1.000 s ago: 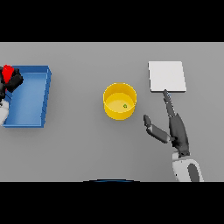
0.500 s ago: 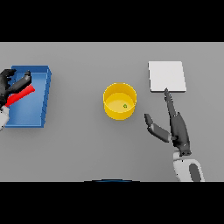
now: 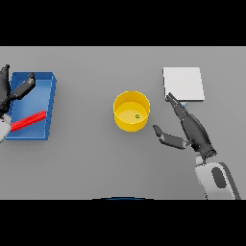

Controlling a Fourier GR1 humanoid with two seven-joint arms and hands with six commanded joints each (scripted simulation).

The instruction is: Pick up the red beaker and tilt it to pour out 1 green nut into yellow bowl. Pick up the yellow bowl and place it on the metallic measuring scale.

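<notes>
The yellow bowl (image 3: 131, 111) stands at the table's middle with one small green nut (image 3: 137, 116) inside. To its right, my right hand (image 3: 191, 129) is open, fingers straight toward the scale and thumb pointing at the bowl, a short gap from it. The metallic scale (image 3: 183, 84) is a pale square plate at the back right. At the far left, the red beaker (image 3: 28, 121) lies on its side in the blue tray (image 3: 48, 105). My left hand (image 3: 10, 91) hovers open above the tray's far left corner, clear of the beaker.
The blue tray sits against the table's left side. Bare grey table lies between the tray and the bowl, and in front of the bowl.
My left hand let go of the red beaker, which now lies flat in the tray, and the hand has lifted away open. My right hand has turned its fingers to the left.
</notes>
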